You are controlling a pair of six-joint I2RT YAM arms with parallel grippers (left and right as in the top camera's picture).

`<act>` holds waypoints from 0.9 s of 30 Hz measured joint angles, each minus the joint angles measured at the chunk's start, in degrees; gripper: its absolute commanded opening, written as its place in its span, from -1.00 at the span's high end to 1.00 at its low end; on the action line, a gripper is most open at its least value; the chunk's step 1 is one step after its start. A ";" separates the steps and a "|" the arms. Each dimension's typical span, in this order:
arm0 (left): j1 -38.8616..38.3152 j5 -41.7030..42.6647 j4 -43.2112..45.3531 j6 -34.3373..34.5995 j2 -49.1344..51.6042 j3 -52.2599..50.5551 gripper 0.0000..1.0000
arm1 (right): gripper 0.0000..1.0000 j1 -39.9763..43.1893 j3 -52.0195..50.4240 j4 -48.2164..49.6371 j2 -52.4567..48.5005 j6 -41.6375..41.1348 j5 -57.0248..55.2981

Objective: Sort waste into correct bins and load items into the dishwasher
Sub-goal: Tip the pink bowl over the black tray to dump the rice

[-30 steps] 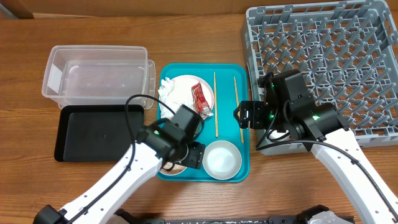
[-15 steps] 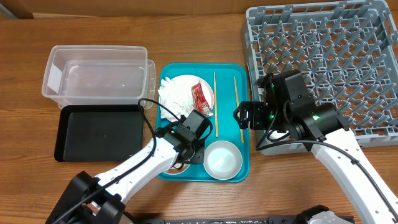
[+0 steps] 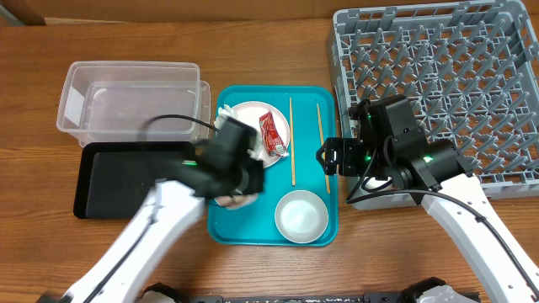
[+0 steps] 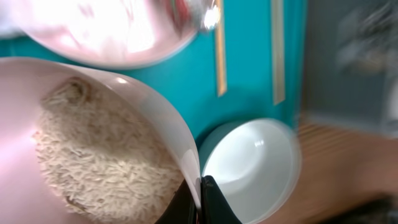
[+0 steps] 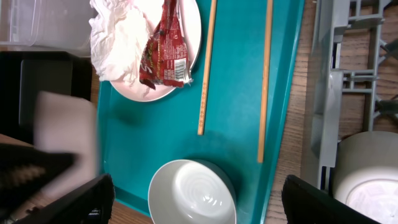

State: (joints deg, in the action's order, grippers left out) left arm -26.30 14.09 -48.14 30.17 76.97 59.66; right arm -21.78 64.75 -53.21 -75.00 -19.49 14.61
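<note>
My left gripper [image 4: 200, 198] is shut on the rim of the small white bowl [image 4: 25, 106], which carries rice-like food grains [image 4: 106, 155] and tilts above the teal tray [image 3: 253, 231]. From overhead this bowl [image 3: 237, 200] peeks out under the left wrist. The large plate [image 3: 253, 118] holds the crumpled napkin [image 5: 118, 37] and the red packet [image 5: 165, 46]. Two chopsticks [image 5: 206, 74] [image 5: 265, 81] lie on the teal tray. My right gripper [image 5: 198, 202] hangs open over the right edge of the teal tray. The dish rack [image 3: 446, 76] stands at the right.
A clear tub [image 3: 130, 105] sits at the back left, with the black tray [image 3: 126, 181] just in front of it. The rack's near corner [image 5: 326, 93] lies close beside my right gripper. Bare wooden table [image 3: 50, 244] surrounds the trays.
My left gripper closed on the small bowl's rim, then swung up with it, toward the back of the table. The right arm has stayed put.
</note>
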 measured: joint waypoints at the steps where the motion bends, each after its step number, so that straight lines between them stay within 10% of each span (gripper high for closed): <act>1: 2.93 2.19 -0.13 -0.83 -1.18 0.24 0.92 | -0.75 0.00 0.00 0.02 0.00 -0.02 0.00; 12: 46.56 39.17 -8.26 -22.21 4.00 0.66 0.92 | -0.75 0.00 0.00 -0.07 0.00 0.00 0.00; 27: 60.98 72.15 -9.94 -39.39 22.43 0.66 0.92 | -0.75 0.00 0.00 -0.39 0.00 -0.02 0.00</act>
State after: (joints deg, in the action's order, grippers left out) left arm 34.68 86.24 -58.08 -9.21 99.39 60.31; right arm -21.78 64.75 -53.60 -75.00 -19.51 14.61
